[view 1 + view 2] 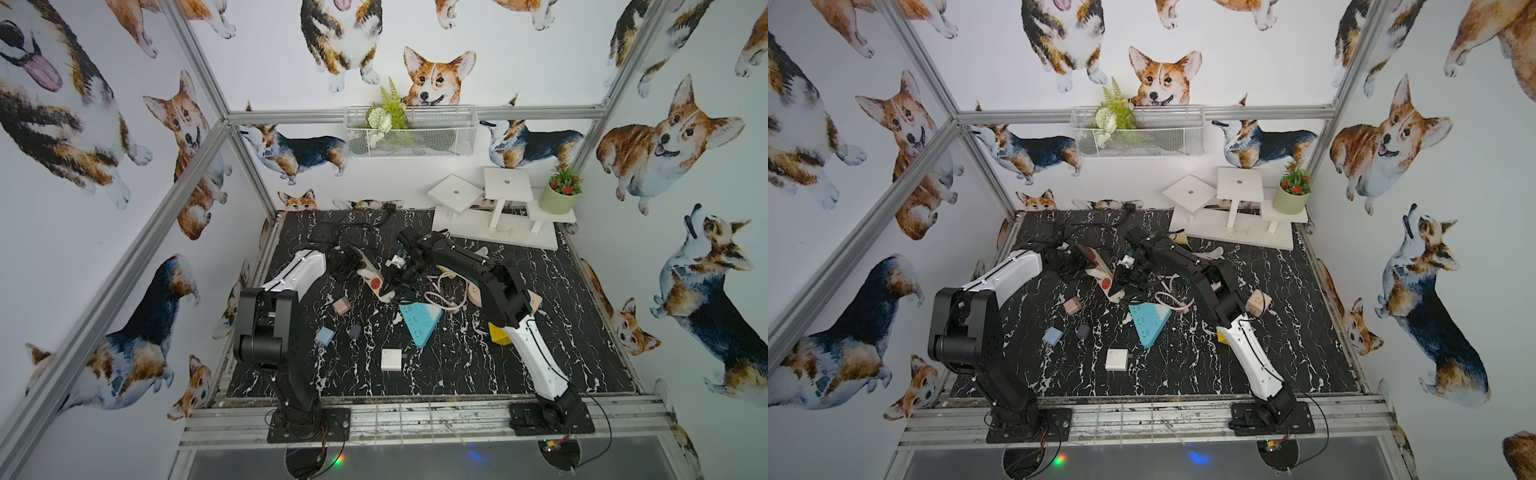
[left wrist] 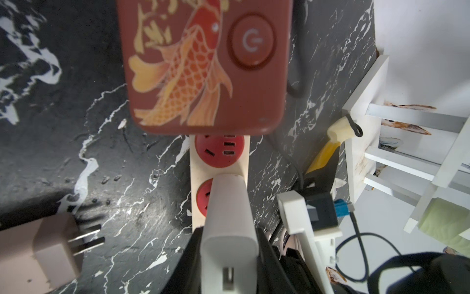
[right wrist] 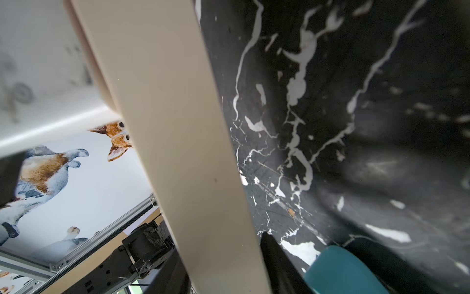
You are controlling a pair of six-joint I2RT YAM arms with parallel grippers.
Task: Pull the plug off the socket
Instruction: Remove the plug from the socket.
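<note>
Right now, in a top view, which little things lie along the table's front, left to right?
Light blue cube plug, dark navy cube plug, white square charger, teal triangular power strip, yellow block.

The plug [image 2: 229, 216] covers most of the red socket [image 2: 202, 201] beneath it, so its prongs are out of sight. Its near end runs off the picture's edge, as do the black fingers [image 2: 188, 264] of the left gripper [image 2: 227, 236] flanking it. The power strip [image 2: 203, 76] is cropped at its koi-painted end in the left wrist view. In a top view, toward 4 o'clock on the table [image 1: 457, 374], the right arm [image 1: 498, 286] hides most of a yellow block [image 1: 500, 336].
</note>
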